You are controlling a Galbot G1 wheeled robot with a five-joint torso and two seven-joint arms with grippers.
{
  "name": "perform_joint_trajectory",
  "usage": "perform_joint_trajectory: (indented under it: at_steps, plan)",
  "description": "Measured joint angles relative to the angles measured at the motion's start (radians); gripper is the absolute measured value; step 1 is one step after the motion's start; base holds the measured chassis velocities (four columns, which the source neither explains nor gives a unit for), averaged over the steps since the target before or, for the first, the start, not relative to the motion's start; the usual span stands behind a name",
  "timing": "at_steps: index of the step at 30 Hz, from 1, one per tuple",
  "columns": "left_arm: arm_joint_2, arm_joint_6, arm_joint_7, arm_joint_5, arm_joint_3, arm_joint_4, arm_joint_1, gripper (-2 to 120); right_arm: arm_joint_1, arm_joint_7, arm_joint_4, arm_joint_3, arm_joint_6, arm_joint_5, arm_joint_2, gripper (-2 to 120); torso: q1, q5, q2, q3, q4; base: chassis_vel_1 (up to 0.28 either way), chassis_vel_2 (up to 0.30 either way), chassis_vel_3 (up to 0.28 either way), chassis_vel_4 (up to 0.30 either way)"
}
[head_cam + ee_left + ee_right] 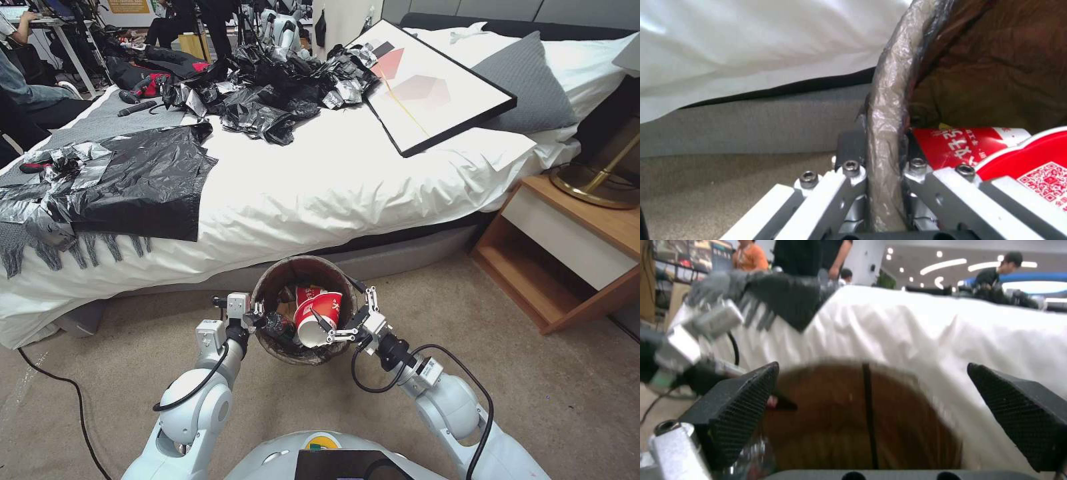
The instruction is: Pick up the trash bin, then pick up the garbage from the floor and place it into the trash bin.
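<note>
Holding the trash bin (269,280) level on the floor matters most: left gripper (259,320) pinches its bagged rim, right gripper (347,315) hangs spread wide over the red cup (321,313) inside.

One trash bin (301,310) is sitting between two grippers, containing two red cups (319,315); one framed picture (430,83) is lying beyond.

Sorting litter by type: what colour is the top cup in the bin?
Red outside, white inside; the cup shows best in the head view.
</note>
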Motion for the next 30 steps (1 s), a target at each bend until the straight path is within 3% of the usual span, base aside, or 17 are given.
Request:
perform_joint_trajectory:
  at_steps: [9,13,18,30]
  plan:
    - [0.002,0.000,0.001,0.000,-0.001,-0.001,0.005,3,-0.001,-0.008,0.083,0.045,0.021,0.052,0.056,100,0.000,0.0000,0.000,0.000,0.0000,0.000,0.000,0.000,0.000]
    - [0.003,-0.001,0.001,0.000,-0.007,-0.001,0.009,3,-0.015,0.074,0.106,0.079,0.029,0.017,0.110,100,0.000,-0.0001,0.000,0.000,0.0003,0.000,0.000,0.000,0.000]
    - [0.005,-0.004,0.002,-0.002,-0.011,-0.003,0.013,3,-0.089,0.287,0.122,0.129,-0.011,-0.084,0.210,100,0.000,-0.0001,0.000,0.000,-0.0002,0.000,0.000,0.000,0.000]
    - [0.006,-0.009,0.004,-0.008,-0.018,-0.011,0.013,3,-0.099,0.364,0.029,0.150,-0.009,-0.124,0.275,100,0.000,-0.0001,0.000,0.000,0.0001,0.000,0.000,0.000,0.000]
